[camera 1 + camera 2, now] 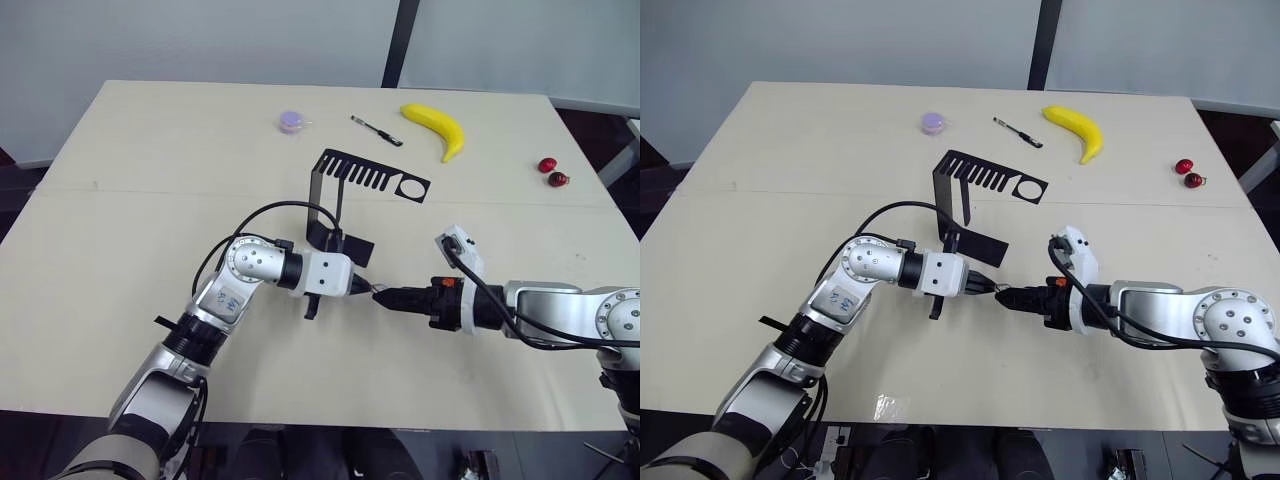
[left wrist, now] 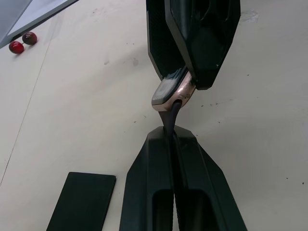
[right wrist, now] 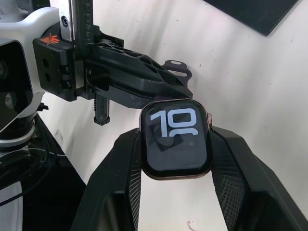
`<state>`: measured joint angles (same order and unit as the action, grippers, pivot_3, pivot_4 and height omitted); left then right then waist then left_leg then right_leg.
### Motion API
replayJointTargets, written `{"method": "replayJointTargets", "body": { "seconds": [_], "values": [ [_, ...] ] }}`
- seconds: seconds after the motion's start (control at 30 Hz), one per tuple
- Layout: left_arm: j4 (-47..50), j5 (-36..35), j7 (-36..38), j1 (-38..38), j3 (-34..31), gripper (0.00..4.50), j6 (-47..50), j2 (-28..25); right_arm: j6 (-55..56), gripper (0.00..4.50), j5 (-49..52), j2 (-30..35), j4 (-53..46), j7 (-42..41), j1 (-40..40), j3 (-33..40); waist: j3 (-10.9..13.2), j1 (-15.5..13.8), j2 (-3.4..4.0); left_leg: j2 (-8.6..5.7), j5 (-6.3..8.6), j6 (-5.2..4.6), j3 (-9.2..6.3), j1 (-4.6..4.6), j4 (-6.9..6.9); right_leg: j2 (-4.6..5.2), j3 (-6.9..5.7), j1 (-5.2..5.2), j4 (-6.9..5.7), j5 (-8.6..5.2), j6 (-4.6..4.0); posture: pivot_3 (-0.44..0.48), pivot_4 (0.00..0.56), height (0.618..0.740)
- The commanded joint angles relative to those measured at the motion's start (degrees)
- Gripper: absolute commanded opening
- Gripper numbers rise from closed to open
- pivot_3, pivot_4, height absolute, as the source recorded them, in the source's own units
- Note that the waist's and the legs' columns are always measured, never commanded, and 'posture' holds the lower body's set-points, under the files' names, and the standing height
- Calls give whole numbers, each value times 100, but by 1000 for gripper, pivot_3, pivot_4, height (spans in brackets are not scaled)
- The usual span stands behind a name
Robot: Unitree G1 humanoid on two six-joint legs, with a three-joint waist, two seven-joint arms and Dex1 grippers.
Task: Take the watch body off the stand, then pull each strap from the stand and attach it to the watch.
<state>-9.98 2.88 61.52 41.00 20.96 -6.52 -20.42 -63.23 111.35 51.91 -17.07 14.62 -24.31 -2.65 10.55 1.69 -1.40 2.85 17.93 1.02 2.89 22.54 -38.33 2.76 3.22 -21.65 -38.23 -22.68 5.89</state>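
The right gripper has its jaws clamped on the two sides of the watch body, whose black screen with white digits faces the wrist camera. The left gripper has its jaws pressed together on a slim dark strap, and the free end of that strap meets the edge of the watch body right at the case. In the head views the two grippers stand tip to tip above the middle of the bench, a little toward its near edge, the left arm reaching in from the near left corner and the right arm from the right edge.

Just beyond the left gripper stands the stand, its flat foot on the bench, its upright wall rising and its slotted top arm with the round hole pointing toward the right edge. Whether another strap hangs on it cannot be told.

Toward the far edge lie a small purple round thing, a black pen and a banana, in that order from left to right. Two cherries sit near the right edge, well apart from the rest.
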Motion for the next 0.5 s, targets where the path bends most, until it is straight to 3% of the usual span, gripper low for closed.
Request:
{"method": "replayJointTargets", "body": {
  "seconds": [0.03,0.3,0.5],
  "values": [
    [179,-82,-48,194,66,0,-98,198,59,1524,165,-98,-364,-191,-20,-99,0,0,0,0,0,0,0,0,0,0,0,0,0,0,0,0,150,740],
    [192,-104,-13,210,40,0,-99,164,80,1524,165,24,-282,-90,34,-67,0,-1,0,0,0,0,0,0,0,0,0,0,0,0,0,0,150,740],
    [392,-327,197,141,-190,0,229,-147,14,1524,164,433,-284,-95,96,74,0,-1,0,0,0,0,0,0,0,1,0,0,0,0,0,0,150,740]
  ]
}}
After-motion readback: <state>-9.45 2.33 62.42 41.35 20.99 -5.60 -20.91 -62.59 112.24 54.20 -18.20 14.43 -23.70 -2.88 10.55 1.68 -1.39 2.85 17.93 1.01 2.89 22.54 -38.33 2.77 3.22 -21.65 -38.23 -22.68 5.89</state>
